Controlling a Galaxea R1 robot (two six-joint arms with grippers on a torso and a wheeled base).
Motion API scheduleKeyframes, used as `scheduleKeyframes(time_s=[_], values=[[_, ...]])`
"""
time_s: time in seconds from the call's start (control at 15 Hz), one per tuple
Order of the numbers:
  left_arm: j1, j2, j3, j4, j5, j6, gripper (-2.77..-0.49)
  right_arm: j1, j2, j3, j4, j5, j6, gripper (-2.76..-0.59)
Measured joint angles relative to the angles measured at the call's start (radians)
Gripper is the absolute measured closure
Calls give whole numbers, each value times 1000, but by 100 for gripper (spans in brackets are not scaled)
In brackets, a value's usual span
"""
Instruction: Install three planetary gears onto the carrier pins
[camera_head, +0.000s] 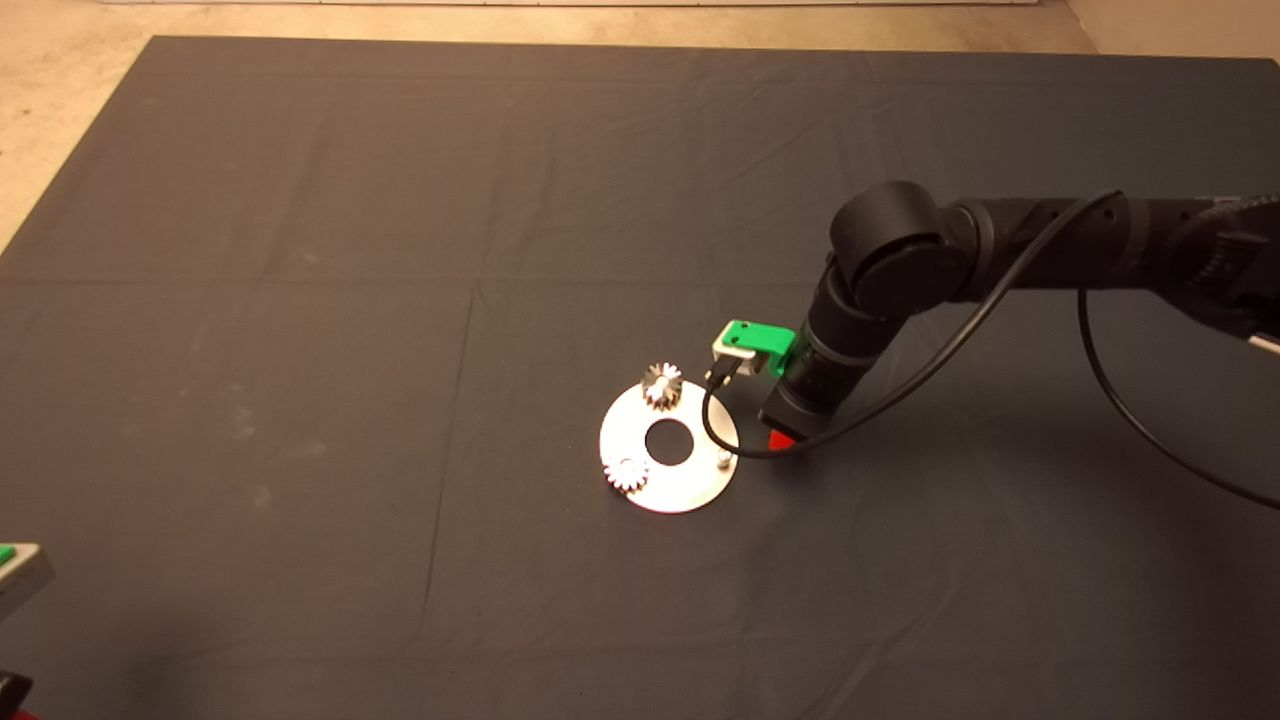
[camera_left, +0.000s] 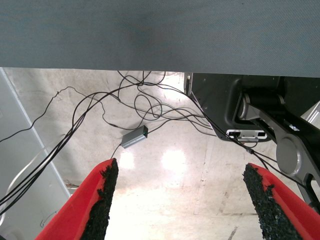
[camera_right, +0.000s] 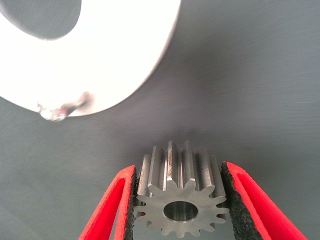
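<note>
Now the right gripper (camera_right: 177, 200) is clamping its fingers on the third gear (camera_right: 179, 197), hole axis seemingly upright, just beside the bare pin (camera_right: 52, 114)

Right gripper (camera_head: 785, 442) mostly hidden under own black arm in head view; only red fingertip shows, held gear unseen there. Right wrist view: gear (camera_right: 180, 202) wholly in frame, lowest teeth just above frame edge; silver disc (camera_right: 100, 55) cropped, one pin (camera_right: 52, 114) blurred by glare. Left gripper (camera_head: 15, 570) cut by frame edge in head view. Gear at disc's near-left rim (camera_head: 627, 473) probably seated on pin, too small to confirm.
</note>
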Motion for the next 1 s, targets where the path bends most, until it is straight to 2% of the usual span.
scheduleKeyframes(time_s=[0.13,0.4,0.67,1.0], values=[[0,0,0,-3,0,0,-176,23,7,0,1,-7,4,-105],[0,0,0,-3,0,0,-176,89,64,0,9,-6,7,-105],[0,0,0,-4,0,0,-176,94,128,0,13,-2,7,-104],[0,-1,0,-6,0,0,-176,105,140,30,14,-6,8,-105]])
